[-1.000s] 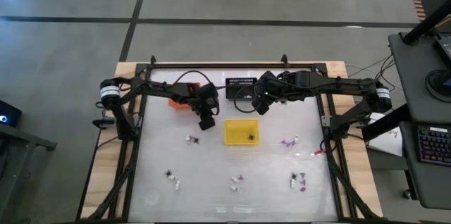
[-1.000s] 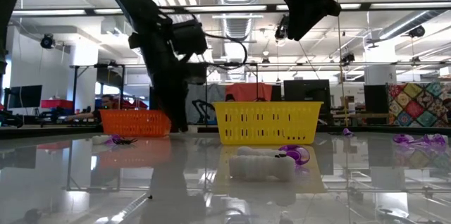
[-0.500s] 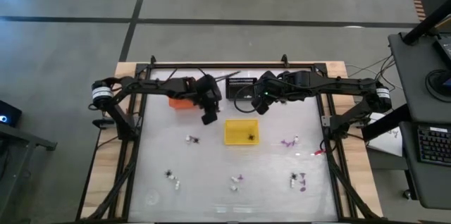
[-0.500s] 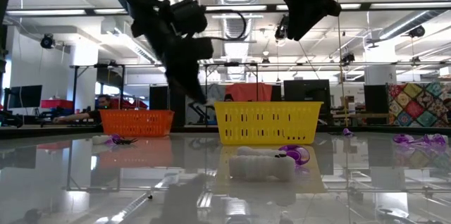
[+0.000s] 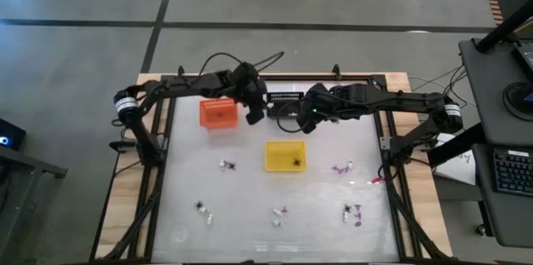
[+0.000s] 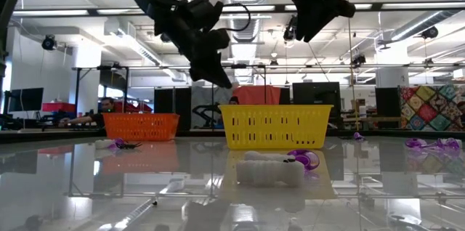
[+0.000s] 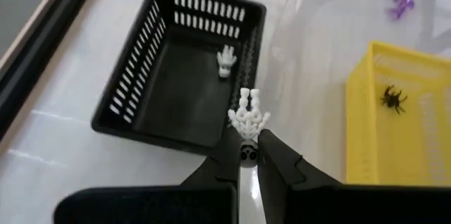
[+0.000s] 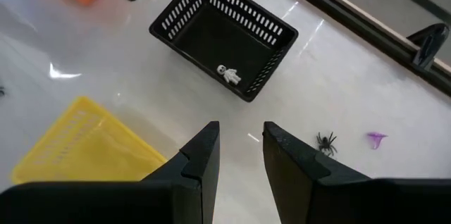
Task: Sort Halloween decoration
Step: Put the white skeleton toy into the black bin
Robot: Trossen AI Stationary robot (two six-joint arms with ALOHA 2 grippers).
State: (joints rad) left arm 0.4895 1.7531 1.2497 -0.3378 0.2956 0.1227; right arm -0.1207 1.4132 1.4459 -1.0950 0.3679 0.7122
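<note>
Here left gripper (image 7: 246, 155) fingers clamp a white skeleton figure (image 7: 247, 116), long axis pointing toward black basket (image 7: 141, 76); right gripper (image 8: 239, 157) fingers apart.

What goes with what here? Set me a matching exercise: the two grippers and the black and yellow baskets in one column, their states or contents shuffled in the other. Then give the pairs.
Column one
1. left gripper
2. right gripper
3. black basket
4. yellow basket

Column two
A. open, holding nothing
B. holds a black spider
C. shut on a white skeleton figure
D. holds one small white piece

Pairs: 1-C, 2-A, 3-D, 4-B
</note>
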